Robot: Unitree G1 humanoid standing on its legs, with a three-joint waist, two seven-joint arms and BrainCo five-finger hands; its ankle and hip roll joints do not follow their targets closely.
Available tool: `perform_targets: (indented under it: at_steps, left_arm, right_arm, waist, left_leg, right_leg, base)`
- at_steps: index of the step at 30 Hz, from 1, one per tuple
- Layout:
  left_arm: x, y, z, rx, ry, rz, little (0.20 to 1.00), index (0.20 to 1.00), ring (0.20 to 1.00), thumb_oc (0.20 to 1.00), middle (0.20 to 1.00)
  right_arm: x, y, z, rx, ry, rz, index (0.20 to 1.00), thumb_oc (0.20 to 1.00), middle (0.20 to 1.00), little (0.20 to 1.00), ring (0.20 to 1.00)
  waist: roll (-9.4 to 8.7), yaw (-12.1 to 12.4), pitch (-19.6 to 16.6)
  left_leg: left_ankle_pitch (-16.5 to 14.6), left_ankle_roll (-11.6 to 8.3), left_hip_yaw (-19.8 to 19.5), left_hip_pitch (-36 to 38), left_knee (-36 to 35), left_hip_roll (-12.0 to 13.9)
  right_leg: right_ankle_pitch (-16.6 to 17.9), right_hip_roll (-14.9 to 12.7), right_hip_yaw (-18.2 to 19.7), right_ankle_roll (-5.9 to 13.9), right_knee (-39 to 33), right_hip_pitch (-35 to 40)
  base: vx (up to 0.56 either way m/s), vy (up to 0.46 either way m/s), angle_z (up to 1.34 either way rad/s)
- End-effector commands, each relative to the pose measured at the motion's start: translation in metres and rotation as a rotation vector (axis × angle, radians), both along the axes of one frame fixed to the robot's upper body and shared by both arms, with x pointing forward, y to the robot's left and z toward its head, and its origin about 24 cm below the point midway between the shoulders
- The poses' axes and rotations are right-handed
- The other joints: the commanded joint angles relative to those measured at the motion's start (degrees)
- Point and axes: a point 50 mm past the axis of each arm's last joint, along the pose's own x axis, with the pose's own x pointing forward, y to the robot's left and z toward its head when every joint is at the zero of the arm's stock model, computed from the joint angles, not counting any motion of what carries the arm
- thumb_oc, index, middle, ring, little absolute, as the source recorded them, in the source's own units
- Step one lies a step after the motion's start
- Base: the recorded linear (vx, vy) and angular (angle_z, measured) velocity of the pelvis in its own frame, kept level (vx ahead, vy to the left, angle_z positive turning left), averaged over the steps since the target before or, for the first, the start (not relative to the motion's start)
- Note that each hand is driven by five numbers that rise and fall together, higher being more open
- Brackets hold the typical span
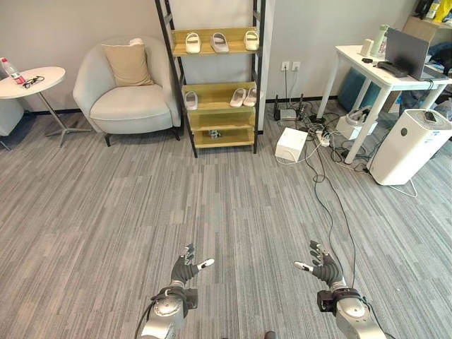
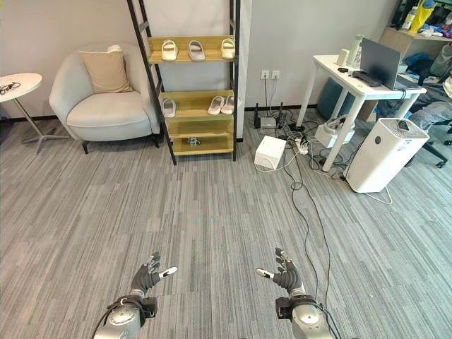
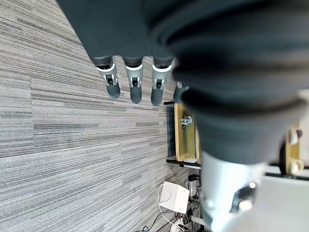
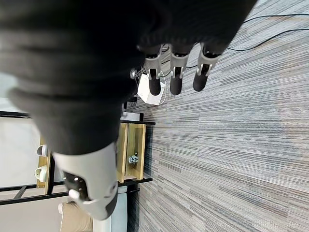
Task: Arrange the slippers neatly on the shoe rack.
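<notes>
A grey striped carpet floor (image 1: pixel 141 212) covers the room. Against the far wall stands a pale armchair (image 1: pixel 126 88) with a tan cushion (image 1: pixel 128 63) on its seat back, and to its left a small round white side table (image 1: pixel 30 81). On the right stands a white desk (image 1: pixel 385 78) carrying a laptop (image 1: pixel 408 51), with a tall white air purifier (image 1: pixel 409 145) just beside it on the floor.

Between armchair and desk stands the shoe rack (image 1: pixel 215 78), a black frame with wooden shelves. Its top shelf holds three pale slippers (image 1: pixel 219 42) set side by side, toes toward the wall. The middle shelf holds one slipper (image 1: pixel 191 99) at its left end and a pair (image 1: pixel 244 97) close together at its right end. The lowest shelf carries a small object too small to identify. A small white box (image 1: pixel 291 144) sits on the floor near the rack's right foot, among loose cables.

Well in front of the rack, high over the carpet, the left robot hand (image 1: pixel 185 270) is spread wide, fingers straight and thumb out, holding nothing. The right robot hand (image 1: pixel 323 267) is likewise spread wide and empty, well apart from the left.
</notes>
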Motion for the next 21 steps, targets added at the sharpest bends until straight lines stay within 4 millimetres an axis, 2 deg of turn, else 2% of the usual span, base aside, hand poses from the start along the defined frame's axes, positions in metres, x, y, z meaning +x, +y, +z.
perform_targets:
  at_steps: [1,5,8,10,11,12,13,14,15,17,19,21]
  left_arm:
    - [0.023,0.007,0.018,0.017,-0.103,0.007,1.0,1.0,1.0,1.0,1.0]
    - [0.027,0.009,0.021,0.023,-0.121,0.012,1.0,1.0,1.0,1.0,1.0]
    - [0.031,0.018,0.028,0.062,-0.156,0.019,1.0,1.0,1.0,1.0,1.0]
    - [0.033,0.02,0.031,0.064,-0.168,0.019,1.0,1.0,1.0,1.0,1.0]
    - [0.033,0.021,0.032,0.07,-0.174,0.015,1.0,1.0,1.0,1.0,1.0]
    - [0.034,0.023,0.034,0.075,-0.181,0.013,1.0,1.0,1.0,1.0,1.0]
    - [0.036,0.024,0.036,0.082,-0.19,0.005,1.0,1.0,1.0,1.0,1.0]
    - [0.036,0.025,0.036,0.086,-0.189,0.003,1.0,1.0,1.0,1.0,1.0]
    - [0.034,0.029,0.036,0.091,-0.184,0.016,1.0,1.0,1.0,1.0,1.0]
    - [0.036,0.031,0.037,0.094,-0.194,0.025,1.0,1.0,1.0,1.0,1.0]
    - [0.039,0.031,0.039,0.102,-0.199,0.022,1.0,1.0,1.0,1.0,1.0]
    - [0.039,0.026,0.04,0.096,-0.206,0.006,1.0,1.0,1.0,1.0,1.0]
  right_arm:
    - [0.015,0.009,0.011,0.037,-0.077,0.021,1.0,1.0,1.0,1.0,1.0]
    - [0.022,0.009,0.014,0.028,-0.093,0.034,1.0,1.0,1.0,1.0,1.0]
    - [0.027,0.001,0.02,-0.001,-0.117,0.03,1.0,1.0,1.0,1.0,1.0]
    - [0.027,-0.004,0.023,-0.03,-0.128,0.04,1.0,1.0,1.0,1.0,1.0]
    - [0.028,-0.006,0.024,-0.036,-0.133,0.038,1.0,1.0,1.0,1.0,1.0]
    - [0.029,-0.007,0.026,-0.044,-0.14,0.04,1.0,1.0,1.0,1.0,1.0]
    - [0.03,-0.009,0.028,-0.059,-0.15,0.039,1.0,1.0,1.0,1.0,1.0]
    - [0.029,-0.011,0.027,-0.061,-0.147,0.027,1.0,1.0,1.0,1.0,1.0]
    - [0.027,-0.013,0.027,-0.064,-0.144,0.013,1.0,1.0,1.0,1.0,1.0]
    - [0.028,-0.017,0.028,-0.069,-0.151,0.007,1.0,1.0,1.0,1.0,1.0]
    - [0.024,-0.021,0.029,-0.128,-0.144,0.036,1.0,1.0,1.0,1.0,1.0]
    - [0.016,-0.024,0.027,-0.162,-0.128,0.057,1.0,1.0,1.0,1.0,1.0]
  waist:
    - [-2.19,0.72,-1.28]
    - [-2.8,1.02,-0.52]
    - [-4.17,1.44,1.3]
    - [-4.06,1.28,2.38]
    - [-3.98,1.27,2.96]
    - [-3.98,1.1,3.96]
    - [-3.51,0.63,5.74]
    - [-3.27,0.61,6.06]
    - [-3.26,0.36,6.14]
    - [-3.66,-0.36,6.54]
    - [-4.21,-1.64,6.36]
    - [-4.08,-1.95,5.55]
  left_leg:
    - [-1.3,-4.22,-1.85,-1.29,-0.44,3.03]
    - [-1.26,-3.83,-1.69,-1.88,-0.44,2.69]
    - [-1.66,-2.43,-1.29,-3.02,-0.28,1.37]
    - [-2.13,-1.38,-1.41,-3.49,0.1,0.76]
    - [-2.28,-1.02,-1.34,-3.56,0.17,0.51]
    - [-2.32,-0.5,-1.15,-3.34,0.2,-0.02]
    - [-2.15,0.05,-1.14,-2.89,-0.07,-0.18]
    - [-2.3,-0.02,-1.31,-2.61,-0.21,0.06]
    - [-2.74,-0.6,-1.06,-2.11,-0.44,0.28]
    - [-3.34,-1.21,-1.09,-1.79,-0.44,0.34]
    - [-4.93,-2.06,-1.59,-0.27,-0.44,0.7]
    - [-5.62,-2.64,-2.42,0.76,-0.44,1.22]
  right_leg:
    - [-2.65,-6.89,1.17,7.64,0.04,-0.53]
    - [-2.12,-7.13,1.64,7.94,0.04,-1.46]
    - [-1.21,-8.41,2.87,9.19,1.59,-3.44]
    - [-2.22,-9.18,4.11,9.95,8.35,-7.27]
    - [-1.65,-9.4,4.54,10.26,11.48,-9.31]
    - [0.68,-9.85,5.19,10.8,15.35,-11.58]
    - [2.73,-9.78,5.84,10.33,21.7,-15.14]
    - [2.75,-9.63,5.33,9.87,22.91,-16.46]
    - [1.91,-9.34,2.87,9.64,19.29,-17.69]
    - [2.01,-8.1,1.03,9.5,13.16,-17.74]
    - [4.32,-5.64,-0.47,9.51,6.11,-18.48]
    - [3.68,-5.32,-0.89,9.11,4.73,-16.75]
  base:
    - [0.01,0.035,0.0]
    - [-0.02,0.059,-0.01]
    - [-0.02,0.172,-0.11]
    - [-0.05,0.157,-0.11]
    - [-0.08,0.146,-0.13]
    - [-0.08,0.163,-0.14]
    - [-0.03,0.139,-0.08]
    - [0.11,0.072,0.02]
    - [0.19,-0.035,0.07]
    - [0.19,-0.1,-0.12]
    - [0.31,-0.192,-0.07]
    - [0.32,-0.239,0.3]
